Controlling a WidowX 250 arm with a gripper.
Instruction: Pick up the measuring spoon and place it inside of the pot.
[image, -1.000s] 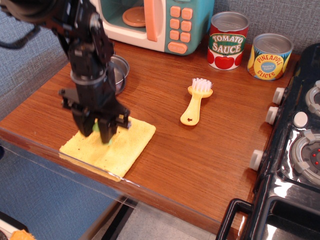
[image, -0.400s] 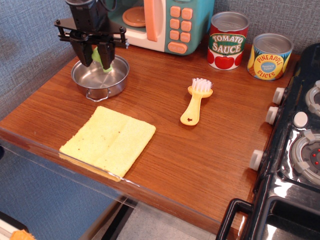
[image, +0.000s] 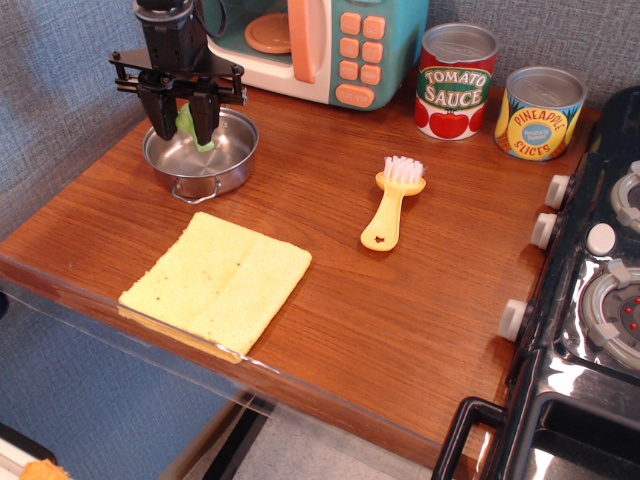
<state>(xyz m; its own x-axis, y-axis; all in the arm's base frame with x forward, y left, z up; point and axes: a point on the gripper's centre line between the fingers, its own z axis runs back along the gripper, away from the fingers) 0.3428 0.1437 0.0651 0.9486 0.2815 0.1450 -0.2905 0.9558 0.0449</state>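
Spoon held over the pot at the table's far left corner.

The gripper (image: 181, 128) points straight down, its fingers clamped on the light-green measuring spoon (image: 189, 127), whose tip dips within the rim of the pot (image: 213, 168). A yellow cloth (image: 218, 280) lies by the near edge; a brush (image: 392, 203) lies mid-table.

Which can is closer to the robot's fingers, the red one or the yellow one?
The red tomato sauce can. It stands left of the yellow pineapple can, on the side where the gripper hangs over the pot.
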